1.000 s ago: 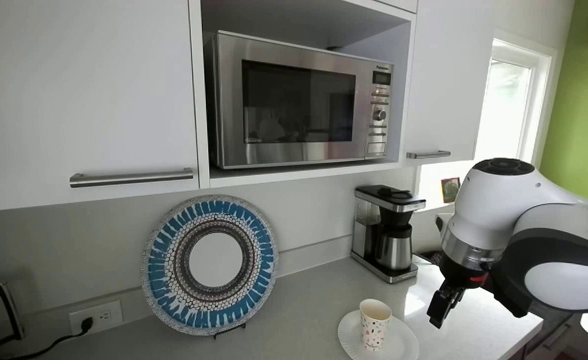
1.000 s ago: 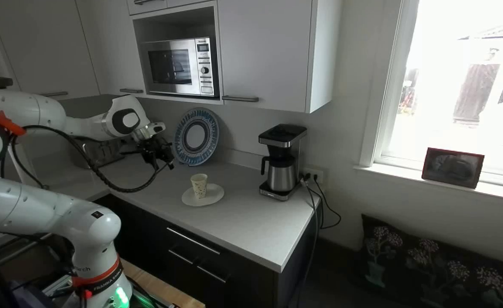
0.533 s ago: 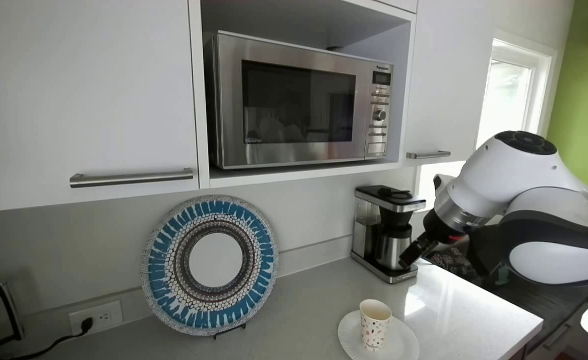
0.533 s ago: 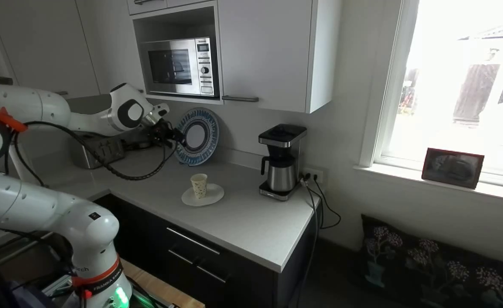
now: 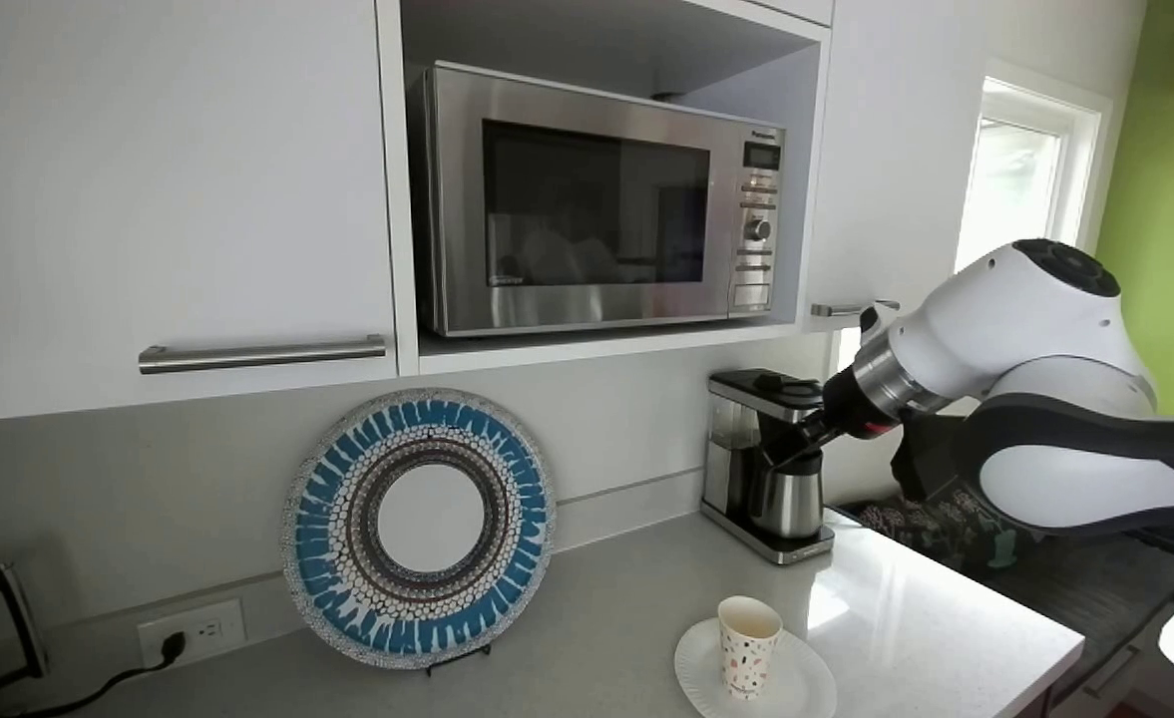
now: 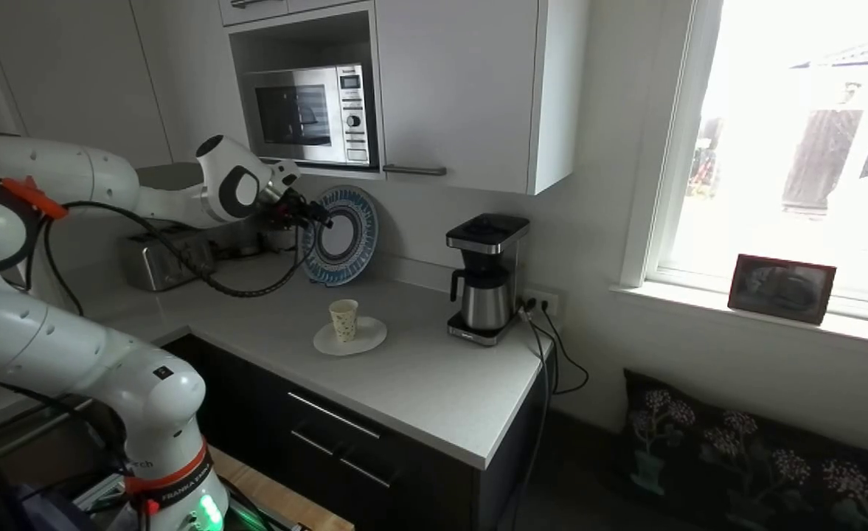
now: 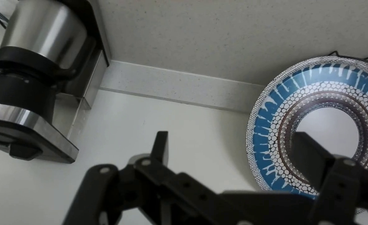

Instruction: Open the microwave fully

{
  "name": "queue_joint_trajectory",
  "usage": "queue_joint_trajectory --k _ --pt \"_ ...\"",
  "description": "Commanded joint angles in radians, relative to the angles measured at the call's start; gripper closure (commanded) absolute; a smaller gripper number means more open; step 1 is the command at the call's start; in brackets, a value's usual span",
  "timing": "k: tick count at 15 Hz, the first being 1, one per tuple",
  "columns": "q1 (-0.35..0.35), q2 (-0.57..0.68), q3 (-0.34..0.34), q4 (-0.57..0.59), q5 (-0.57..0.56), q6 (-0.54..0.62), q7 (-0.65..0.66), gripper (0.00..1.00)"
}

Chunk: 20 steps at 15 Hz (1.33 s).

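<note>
Fingers (image 7: 161, 147) are standing apart, gripping nothing. Microwave (image 5: 608, 204) is sitting closed above them. Door (image 5: 587, 306) is showing no handle: fingers may be slipping at its flush edge.

Gripper (image 7: 230, 139) black, I see. Higher than it: silver microwave (image 5: 601, 204), dark-glassed. Beyond it: black-and-silver coffee maker (image 6: 487, 287); round disc (image 5: 432, 519), blue ring streaked white, white honeycomb, brownish rings, pale centre. Lower than it: cream cup (image 5: 746, 648), multicoloured flecks; white plate (image 5: 806, 668); pale grey surface (image 5: 626, 608).
</note>
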<state>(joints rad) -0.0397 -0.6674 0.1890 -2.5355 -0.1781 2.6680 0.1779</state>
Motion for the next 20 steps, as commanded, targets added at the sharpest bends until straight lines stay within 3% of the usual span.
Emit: queue_joint_trajectory --k 1,6,14,18,20 --pt "0.002 0.005 -0.001 0.003 0.007 -0.001 -0.005 0.00" --pt "0.049 -0.038 -0.052 0.033 0.046 0.065 -0.052 0.00" --pt "-0.112 -0.047 0.003 0.096 0.042 0.197 0.089 0.00" --pt "-0.167 -0.018 0.034 0.126 0.059 0.281 0.129 0.00" --pt "-0.151 -0.033 0.019 0.113 0.063 0.270 0.094 0.00"
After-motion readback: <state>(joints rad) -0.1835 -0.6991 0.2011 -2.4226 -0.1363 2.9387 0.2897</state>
